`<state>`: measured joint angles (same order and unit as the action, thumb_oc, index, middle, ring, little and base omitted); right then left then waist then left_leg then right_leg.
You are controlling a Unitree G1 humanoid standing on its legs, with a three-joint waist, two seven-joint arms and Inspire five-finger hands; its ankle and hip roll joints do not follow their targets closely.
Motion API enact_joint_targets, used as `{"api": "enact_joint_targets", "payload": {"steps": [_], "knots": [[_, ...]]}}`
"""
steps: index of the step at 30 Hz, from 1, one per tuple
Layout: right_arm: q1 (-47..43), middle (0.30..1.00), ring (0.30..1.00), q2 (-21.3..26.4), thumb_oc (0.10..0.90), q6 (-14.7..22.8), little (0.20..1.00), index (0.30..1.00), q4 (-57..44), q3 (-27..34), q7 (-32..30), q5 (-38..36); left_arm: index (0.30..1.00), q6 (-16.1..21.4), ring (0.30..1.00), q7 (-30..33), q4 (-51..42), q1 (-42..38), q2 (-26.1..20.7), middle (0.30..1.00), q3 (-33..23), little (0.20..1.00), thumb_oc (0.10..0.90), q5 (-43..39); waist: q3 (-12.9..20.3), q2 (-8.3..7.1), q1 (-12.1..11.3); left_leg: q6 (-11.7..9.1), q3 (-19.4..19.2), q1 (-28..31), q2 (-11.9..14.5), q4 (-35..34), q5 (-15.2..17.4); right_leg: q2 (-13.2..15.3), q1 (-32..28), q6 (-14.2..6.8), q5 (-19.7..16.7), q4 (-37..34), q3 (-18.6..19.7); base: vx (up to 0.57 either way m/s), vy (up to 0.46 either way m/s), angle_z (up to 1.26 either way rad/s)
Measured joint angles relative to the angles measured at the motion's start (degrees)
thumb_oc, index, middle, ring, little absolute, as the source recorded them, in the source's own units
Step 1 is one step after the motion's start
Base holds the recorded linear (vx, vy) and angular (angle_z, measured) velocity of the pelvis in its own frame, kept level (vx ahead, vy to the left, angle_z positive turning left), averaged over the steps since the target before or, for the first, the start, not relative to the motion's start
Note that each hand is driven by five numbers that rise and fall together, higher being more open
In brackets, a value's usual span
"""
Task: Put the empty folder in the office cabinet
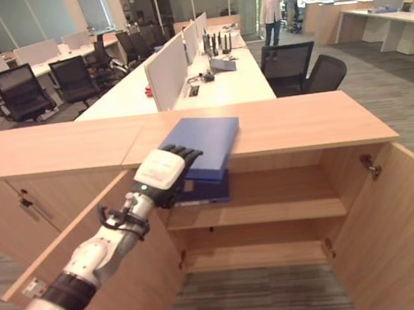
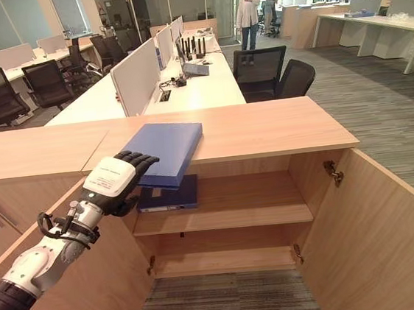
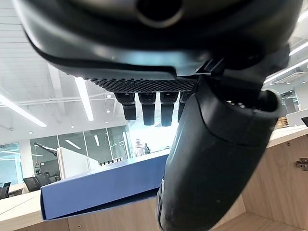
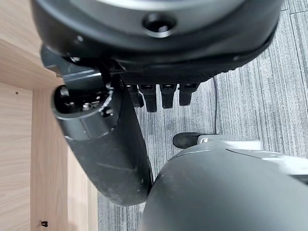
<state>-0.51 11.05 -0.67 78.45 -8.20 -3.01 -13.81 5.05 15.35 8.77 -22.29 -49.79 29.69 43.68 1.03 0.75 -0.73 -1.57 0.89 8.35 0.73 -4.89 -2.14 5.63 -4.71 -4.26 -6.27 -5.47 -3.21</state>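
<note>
**Blue folder lying half off the cabinet top, left hand at its near end**

You are looking at the blue folder (image 1: 204, 143) lying flat on the wooden top of the office cabinet (image 1: 300, 123), at the front edge of that top, just above the open compartment. Its long axis is running from the front edge back toward the rear of the top, slanting a little to the right as it goes away from you. The near end is sticking out past the front edge and hanging over the opening, while the far end is resting on the wood.

Your left hand (image 1: 166, 171) is reaching in from the lower left and hovering just above the overhanging near end. The fingers (image 1: 188, 154) are held over the folder's upper face, and in the left wrist view the thumb (image 3: 211, 159) is sitting under the folder's lower edge, but the hand is open, not pinching the folder between fingers and thumb.

Inside the cabinet, a second dark blue folder (image 1: 205, 191) is lying flat on the upper shelf (image 1: 272, 211), at its left end, right below the hand. Both cabinet doors are standing open, the right door (image 1: 399, 216) swung out toward you.

Your right hand (image 4: 159, 96) is hanging over the grey carpet (image 4: 255, 96) beside a wooden panel, fingers loosely extended and holding nothing
</note>
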Motion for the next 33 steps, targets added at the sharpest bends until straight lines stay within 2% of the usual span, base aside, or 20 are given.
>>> {"api": "enact_joint_targets", "payload": {"steps": [13, 25, 31, 32, 33], "knots": [[-0.2, 0.9, 0.9, -0.1, 0.8, 0.0, 0.9, 0.9, -0.1, -0.1, 0.0, 0.0, 0.9, -1.4, 0.9, 0.1, 7.1, -3.3, 3.2, 0.9, 2.4, 0.9, 0.8, 1.2, 0.0, -0.09, 0.7, 0.0, -1.0, 0.6, 0.0, 0.0, 0.4, -0.1, -0.1, -0.1, 0.0, 0.0, 1.1, 0.0, 0.005, -0.04], [-0.2, 0.9, 0.9, -0.1, 0.8, -0.1, 0.9, 0.9, 0.0, -0.1, 0.0, 0.0, 0.9, -2.7, 0.9, 0.1, 11.5, -3.8, 3.8, 0.9, 4.3, 0.9, 0.8, 2.2, 0.1, -0.36, 0.7, 0.1, -1.3, 0.7, 0.0, 0.0, 0.4, -0.1, -0.1, -0.1, 0.0, 0.0, 1.2, 0.0, 0.0, 0.0], [-0.1, 0.9, 0.9, -0.1, 0.8, 0.0, 0.9, 0.9, 0.0, -0.3, 0.1, 0.0, 0.9, -3.0, 0.9, 0.4, 17.0, -8.7, 3.8, 0.9, 7.8, 0.9, 0.8, 2.3, 0.3, -0.6, 0.8, 0.0, -1.5, 0.8, 0.0, 0.0, 0.4, -0.1, -0.1, -0.1, 0.0, 0.0, 1.3, 0.0, 0.0, 0.0], [-0.1, 0.9, 0.9, 0.0, 0.8, 0.0, 0.9, 0.9, 0.0, -0.8, 0.0, 0.1, 0.841, -3.1, 0.841, 0.7, 18.7, -9.9, 3.8, 0.841, 9.1, 0.841, 0.761, 2.3, 0.5, -0.67, 0.8, 0.0, -1.5, 0.8, 0.0, 0.0, 0.4, -0.1, -0.1, -0.1, 0.0, 0.0, 1.3, 0.0, 0.0, 0.0], [-0.1, 0.9, 0.9, 0.0, 0.8, 0.0, 0.9, 0.9, 0.0, -1.6, 0.0, 0.1, 0.716, -3.1, 0.716, 0.9, 20.4, -11.2, 3.8, 0.716, 10.5, 0.716, 0.678, 2.3, 0.7, -0.74, 0.9, 0.0, -1.6, 0.7, 0.0, 0.0, 0.4, -0.1, 0.0, -0.1, 0.0, 0.0, 1.3, -0.01, -0.012, -0.04]]}}
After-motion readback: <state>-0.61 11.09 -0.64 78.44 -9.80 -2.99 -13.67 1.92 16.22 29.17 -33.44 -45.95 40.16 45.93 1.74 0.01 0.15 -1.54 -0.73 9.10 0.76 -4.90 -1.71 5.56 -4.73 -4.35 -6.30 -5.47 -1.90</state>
